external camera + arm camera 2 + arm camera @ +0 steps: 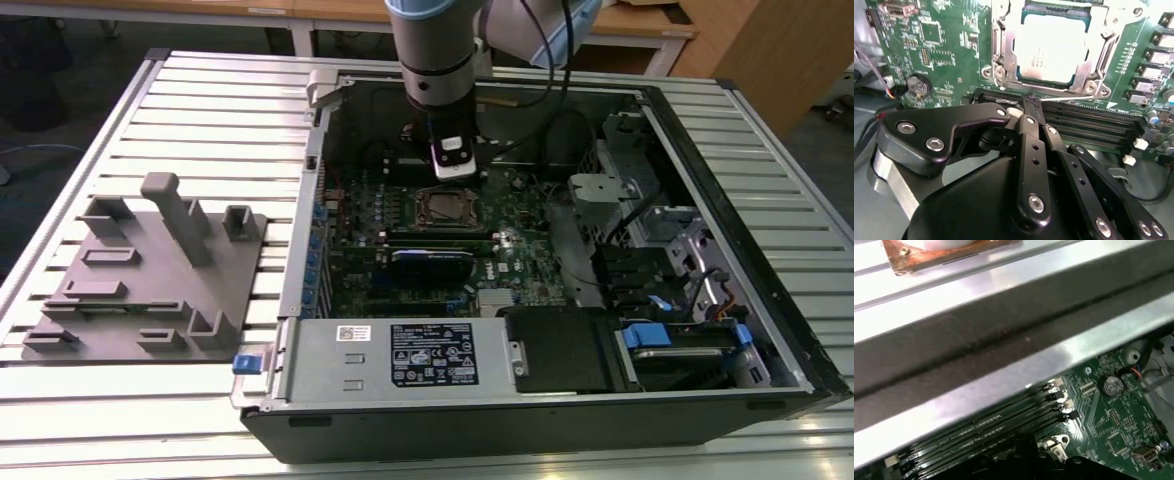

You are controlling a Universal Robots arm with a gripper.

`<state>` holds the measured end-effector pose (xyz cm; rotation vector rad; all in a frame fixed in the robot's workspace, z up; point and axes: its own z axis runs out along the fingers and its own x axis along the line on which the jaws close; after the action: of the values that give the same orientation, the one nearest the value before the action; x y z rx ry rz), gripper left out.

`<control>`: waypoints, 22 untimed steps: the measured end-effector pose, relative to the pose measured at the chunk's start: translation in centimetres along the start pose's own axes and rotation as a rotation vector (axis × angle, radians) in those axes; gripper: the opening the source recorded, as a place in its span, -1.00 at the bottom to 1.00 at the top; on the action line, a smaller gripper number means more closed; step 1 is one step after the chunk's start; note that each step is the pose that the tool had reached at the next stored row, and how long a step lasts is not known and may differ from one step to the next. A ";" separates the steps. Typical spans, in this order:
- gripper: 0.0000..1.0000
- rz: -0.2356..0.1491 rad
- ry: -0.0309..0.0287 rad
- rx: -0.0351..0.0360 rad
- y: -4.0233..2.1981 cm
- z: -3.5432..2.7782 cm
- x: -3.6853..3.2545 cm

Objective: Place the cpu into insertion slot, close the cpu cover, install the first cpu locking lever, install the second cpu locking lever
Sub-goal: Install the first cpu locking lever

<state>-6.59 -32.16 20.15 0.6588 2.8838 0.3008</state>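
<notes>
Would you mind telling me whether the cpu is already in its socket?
In. The cpu lies flat inside the socket with the cpu cover framing it.

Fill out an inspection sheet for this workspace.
Surface: slatted metal table carrying an open computer case.
Job's things: cpu lying in its socket; cpu cover closed around it as a metal frame; thin lever along the socket's edge.
Clutter: grey moulded holder on the exterior view's left.
Hand: the hand, fingers together at the lever beside the socket.
Cables: red and black wires near the coin battery.
Surroundings: wooden desks behind.
</notes>
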 end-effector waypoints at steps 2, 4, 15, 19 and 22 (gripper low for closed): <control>-0.80 0.008 -0.0065 0.0024 0.02 0.15 0.07; -0.80 0.012 -0.0084 0.0028 0.17 0.24 0.25; -0.80 0.017 -0.0309 0.0153 0.51 0.67 0.70; -0.80 0.014 -0.0406 0.0255 0.55 0.79 0.76; -0.80 0.014 -0.0416 0.0264 0.64 0.94 0.86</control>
<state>-6.90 -31.07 19.29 0.6814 2.8495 0.2482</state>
